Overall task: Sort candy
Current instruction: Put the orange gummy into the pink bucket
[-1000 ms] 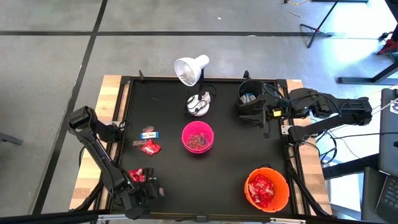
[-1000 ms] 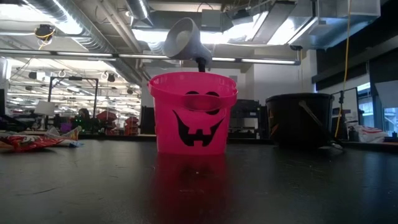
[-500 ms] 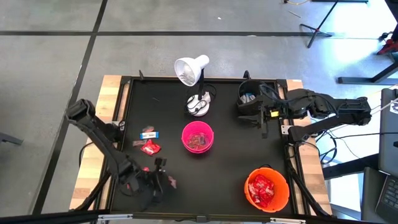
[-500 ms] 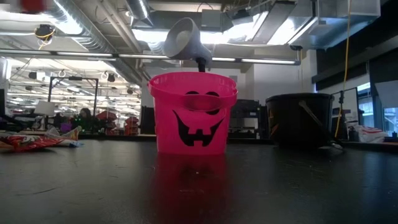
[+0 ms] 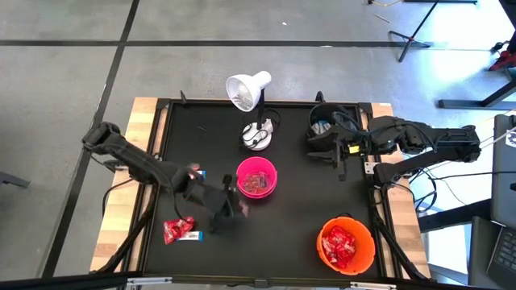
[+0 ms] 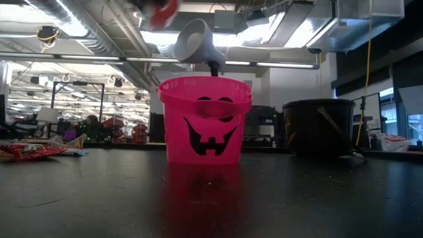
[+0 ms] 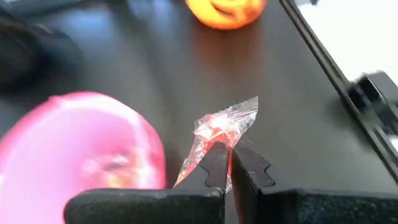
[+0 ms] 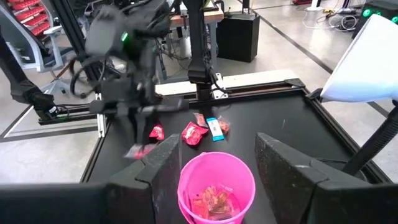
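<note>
Near the worktop's (image 5: 290,217) middle, the left hand (image 7: 229,163) pinches 1 red candy (image 7: 219,132) beside the pink bowl (image 5: 256,178). Next comes carrying it over and releasing. Right hand (image 8: 214,158) waits open by the far-right corner.

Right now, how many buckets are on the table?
3: the pink bucket sits mid-table below the lamp, the orange bucket at the near right corner, the black bucket at the far right by the right gripper.
</note>
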You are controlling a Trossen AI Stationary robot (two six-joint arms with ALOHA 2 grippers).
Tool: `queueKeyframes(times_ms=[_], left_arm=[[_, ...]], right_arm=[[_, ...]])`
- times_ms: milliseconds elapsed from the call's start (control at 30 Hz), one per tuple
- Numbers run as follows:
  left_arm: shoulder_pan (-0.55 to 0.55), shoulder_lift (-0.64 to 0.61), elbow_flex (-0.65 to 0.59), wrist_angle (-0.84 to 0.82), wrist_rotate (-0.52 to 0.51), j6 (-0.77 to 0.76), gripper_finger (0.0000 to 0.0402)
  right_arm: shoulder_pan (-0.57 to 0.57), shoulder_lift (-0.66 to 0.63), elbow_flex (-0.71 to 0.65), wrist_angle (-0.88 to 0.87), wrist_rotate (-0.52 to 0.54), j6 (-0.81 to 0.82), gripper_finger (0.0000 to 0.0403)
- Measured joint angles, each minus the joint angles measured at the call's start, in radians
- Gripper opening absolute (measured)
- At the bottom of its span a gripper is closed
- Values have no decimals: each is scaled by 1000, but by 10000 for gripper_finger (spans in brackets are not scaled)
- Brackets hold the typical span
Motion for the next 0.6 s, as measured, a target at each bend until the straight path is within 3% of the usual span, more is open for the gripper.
queueKeyframes(times_ms=[267,500,600], left_arm=[[130,-128,0,114,26,181,0],[247,-99,-2,208,121,220,0],[288,-63,-23,188,110,175,0]], right_arm=[[0,0,0,0,1,-1,198],[0,23,0,23,9,-10,198],[0,41,0,23,6,-23,198]])
